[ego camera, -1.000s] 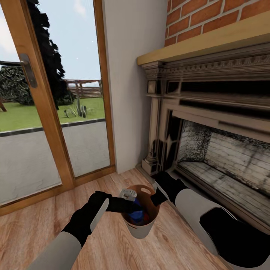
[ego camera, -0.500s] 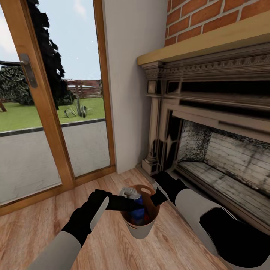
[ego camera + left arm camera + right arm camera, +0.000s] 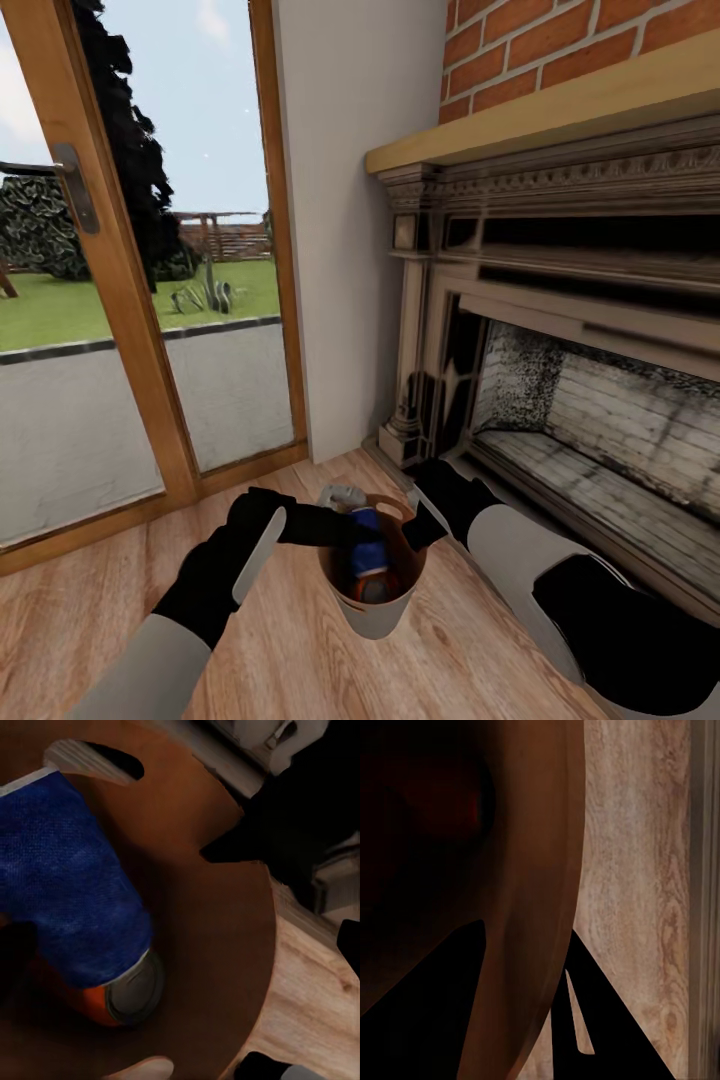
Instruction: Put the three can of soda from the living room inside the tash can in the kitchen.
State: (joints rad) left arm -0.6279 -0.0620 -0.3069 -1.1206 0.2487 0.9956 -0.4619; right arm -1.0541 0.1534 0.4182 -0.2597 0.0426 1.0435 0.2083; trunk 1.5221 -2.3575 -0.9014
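- At the far left of the head view, a glass door with a wooden frame (image 3: 150, 300) is seen giving onto lawn and paving; the light wood plank floor (image 3: 90, 600) runs across the lower part of the frame.
- Left of centre near the bottom, the left gripper (image 3: 345, 528) is reached over the mouth of the tash can (image 3: 375, 612). Whether its jaws are open or closed cannot be told from any view.
- In the lower centre, the tash can is held off the floor, its pale wall clamped at the rim by the jaws of the right gripper (image 3: 415, 522), as the right wrist view suggests, with the rim wall (image 3: 536, 907) running between the dark fingers.
- Inside the can, a dark blue can of soda (image 3: 71, 885) is shown leaning on an orange can of soda (image 3: 112, 999). A third can cannot be made out.
- At the right, the dark ornate fireplace (image 3: 560, 330) and red brick chimney (image 3: 560, 40) place the scene in the living room.
- The step in hand is judged to be loading the soda into the bin; next, the left arm would need to be cleared and the bin carried level to the kitchen.
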